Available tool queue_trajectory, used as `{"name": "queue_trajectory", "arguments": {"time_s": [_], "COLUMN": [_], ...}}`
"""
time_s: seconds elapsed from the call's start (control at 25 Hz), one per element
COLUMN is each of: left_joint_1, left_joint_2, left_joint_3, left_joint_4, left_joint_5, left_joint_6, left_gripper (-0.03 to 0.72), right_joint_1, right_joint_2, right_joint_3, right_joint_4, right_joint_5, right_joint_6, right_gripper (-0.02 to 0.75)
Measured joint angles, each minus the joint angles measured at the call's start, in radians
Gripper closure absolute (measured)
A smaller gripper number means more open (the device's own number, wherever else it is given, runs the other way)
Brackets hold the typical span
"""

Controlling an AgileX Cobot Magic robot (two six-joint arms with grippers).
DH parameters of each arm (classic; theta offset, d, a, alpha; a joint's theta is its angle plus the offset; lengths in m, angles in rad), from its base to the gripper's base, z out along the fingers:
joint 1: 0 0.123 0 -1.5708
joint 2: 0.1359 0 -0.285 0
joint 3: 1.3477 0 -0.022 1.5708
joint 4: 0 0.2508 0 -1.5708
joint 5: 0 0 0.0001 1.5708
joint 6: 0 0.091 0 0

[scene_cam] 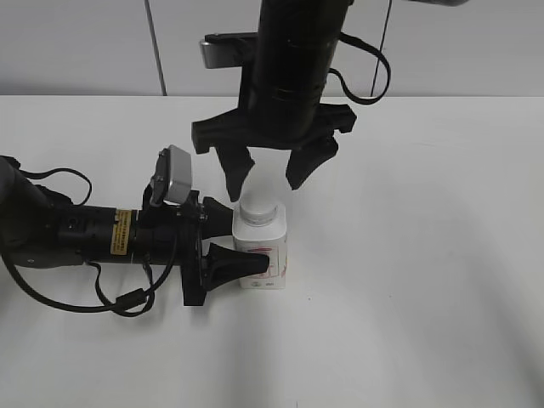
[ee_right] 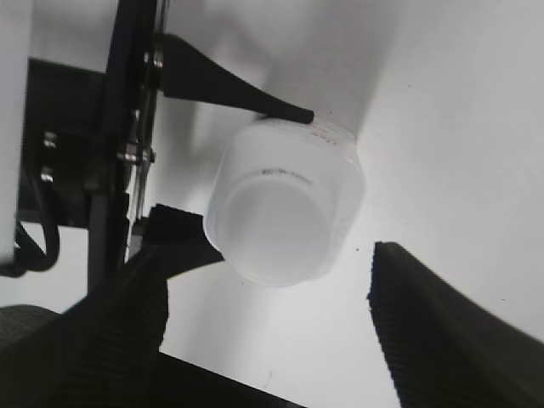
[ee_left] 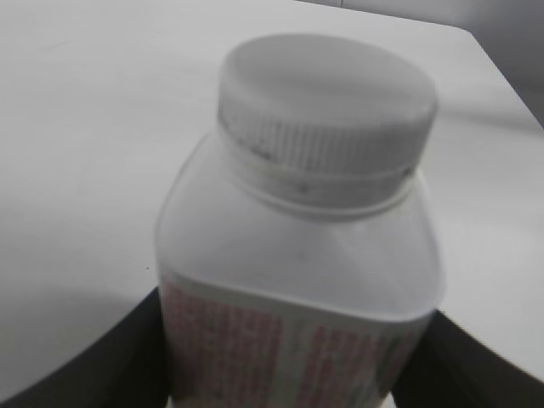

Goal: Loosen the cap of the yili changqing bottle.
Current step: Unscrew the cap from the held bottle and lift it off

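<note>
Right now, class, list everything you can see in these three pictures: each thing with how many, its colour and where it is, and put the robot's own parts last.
bottle: one, white with pink-red print on its label, upright near the middle of the table, held at its sides by the left claw.
cap: one, white with a ribbed rim, on the bottle's neck, directly below the right claw.
table: one, white, under everything.
wall: pale grey panels, behind the table.
left claw: one, black, reaching in from the left, fingers against the bottle's body.
right claw: one, black, hanging above the cap, fingers spread and not touching it.
</note>
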Motion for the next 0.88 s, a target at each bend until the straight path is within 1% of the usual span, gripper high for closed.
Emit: {"name": "queue_trajectory", "arguments": {"time_s": [0.2,0.32,0.44,0.56,0.88], "left_joint_1": [0.000,0.000,0.000,0.000,0.000], "left_joint_2": [0.000,0.000,0.000,-0.001,-0.002], "left_joint_3": [0.000,0.000,0.000,0.000,0.000], "left_joint_4": [0.000,0.000,0.000,0.000,0.001], "left_joint_5": [0.001,0.002,0.002,0.003,0.005], "left_joint_6": [0.000,0.000,0.000,0.000,0.000], "left_gripper": [0.252,0.257,0.257,0.258,0.258], "right_joint_1": [0.000,0.000,0.000,0.000,0.000], "right_joint_2": [0.043,0.045,0.045,0.045,0.045], "right_joint_3": [-0.051,-0.052,-0.054,-0.054,-0.054], "right_joint_4": [0.044,0.031,0.014,0.010,-0.002], "right_joint_5": [0.000,0.000,0.000,0.000,0.000], "right_joint_6": [0.098,0.116,0.120,0.121,0.122], "right_gripper": [0.156,0.168,0.205,0.223,0.227]}}
